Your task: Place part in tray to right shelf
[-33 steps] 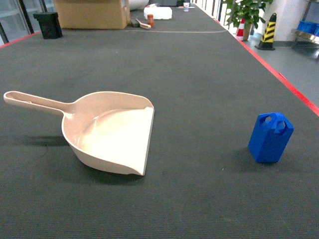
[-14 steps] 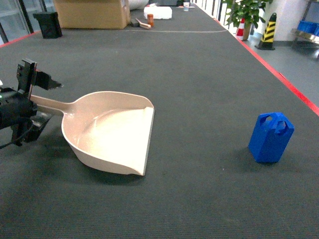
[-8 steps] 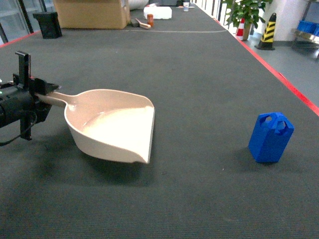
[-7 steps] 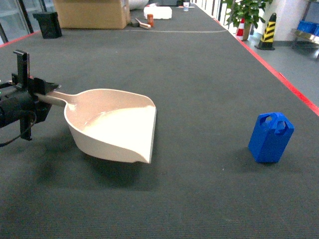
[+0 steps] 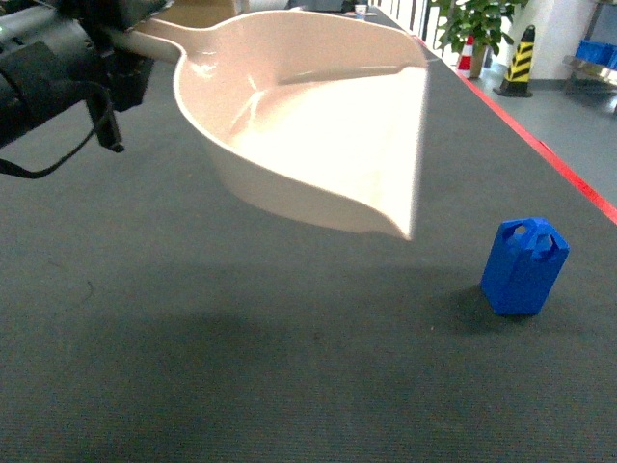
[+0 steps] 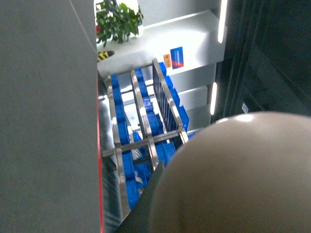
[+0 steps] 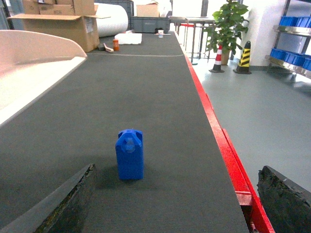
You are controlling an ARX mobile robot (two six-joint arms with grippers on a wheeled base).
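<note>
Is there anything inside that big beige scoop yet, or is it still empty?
Empty. The scoop hangs in the air with its inside bare, and the little blue block stands upright on the dark table, apart from it.

- The tray point(image 5: 318, 125) hangs above the mat point(image 5: 193, 367), off the surface, its handle end at the left gripper point(image 5: 125, 34) on the upper left and its lip pointing right and toward the camera.
- The part point(image 5: 523, 267) stands upright on the mat, right of the tray's lip and lower, apart from it.
- In the right wrist view the part point(image 7: 129, 154) stands ahead of the right gripper point(image 7: 177, 204), between the lines of its two spread jaws, not touching them.
- The tray point(image 7: 34, 68) lies left of those jaws, farther out.
- The shelf point(image 6: 141, 141) shows beyond the tray in the left wrist view.
</note>
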